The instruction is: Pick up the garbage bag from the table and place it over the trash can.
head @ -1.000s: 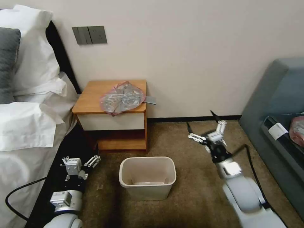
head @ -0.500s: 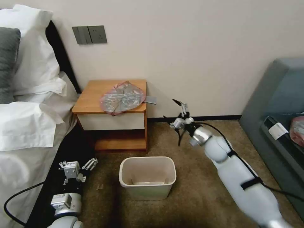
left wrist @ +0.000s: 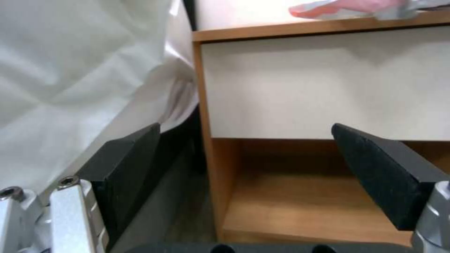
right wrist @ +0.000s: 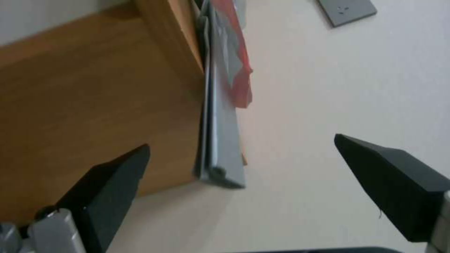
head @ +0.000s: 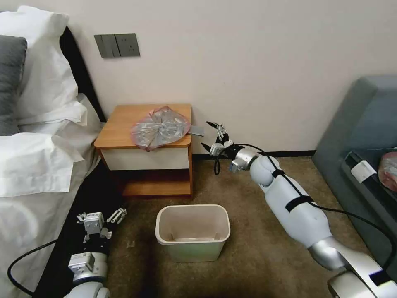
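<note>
Beside the bed, the worktop (head: 120, 124) carries the garbage bag (head: 160, 127) at its right edge, where the right gripper (head: 211, 135), jaws released, has just arrived; left gripper (head: 99, 216) waits, also released.

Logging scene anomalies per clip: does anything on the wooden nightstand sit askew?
Yes. The crinkly silvery-pink garbage bag droops over the orange-brown nightstand's front edge, and a flat grey folded item beneath it sticks out past the side.

Cream wall (head: 256, 62) w/ grey switch plate (head: 116, 45). Brown carpet (head: 256, 248), dark baseboard (head: 289, 154). Bed (head: 37, 165) w/ white linens at left, grey-blue sofa (head: 364, 124) at right.
</note>
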{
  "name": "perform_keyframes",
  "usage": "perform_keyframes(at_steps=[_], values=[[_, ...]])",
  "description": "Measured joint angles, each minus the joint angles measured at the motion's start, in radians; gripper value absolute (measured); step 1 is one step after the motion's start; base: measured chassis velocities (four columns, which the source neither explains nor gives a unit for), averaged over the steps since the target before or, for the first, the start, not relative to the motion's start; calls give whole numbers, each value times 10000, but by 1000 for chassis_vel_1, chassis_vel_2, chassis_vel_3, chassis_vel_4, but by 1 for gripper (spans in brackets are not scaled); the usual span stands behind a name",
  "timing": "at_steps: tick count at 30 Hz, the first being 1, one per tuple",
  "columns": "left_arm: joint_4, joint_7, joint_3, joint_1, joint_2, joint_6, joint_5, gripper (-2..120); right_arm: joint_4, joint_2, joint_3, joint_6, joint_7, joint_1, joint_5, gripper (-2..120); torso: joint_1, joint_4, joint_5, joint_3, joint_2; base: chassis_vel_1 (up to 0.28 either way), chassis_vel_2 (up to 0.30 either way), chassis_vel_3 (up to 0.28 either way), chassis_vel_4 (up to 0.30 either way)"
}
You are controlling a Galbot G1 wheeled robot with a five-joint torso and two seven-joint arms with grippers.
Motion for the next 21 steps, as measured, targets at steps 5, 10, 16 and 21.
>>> perform_keyframes(at_steps=[5, 10, 16, 21], values=[[47, -153, -52, 4, -32, 5, -37, 93, -865, 385, 8, 273, 9, 598, -350, 95, 0, 3, 0, 0, 0, 0, 0, 0, 0], [48, -216, -117, 15, -61, -9, -69, 93, -1195, 538, 65, 335, 36, 681, -324, 81, 0, 1, 2, 0, 0, 0, 0, 0, 0], [47, -238, -87, -81, -85, 32, -110, 93, -1077, 551, 45, 324, -8, 581, -321, 55, 0, 1, 0, -1, 0, 0, 0, 0, 0], [40, -240, -24, -59, -132, 38, -112, 93, -979, 516, 45, 294, -87, 518, -308, 42, 0, 2, 1, -1, 0, 0, 0, 0, 0]])
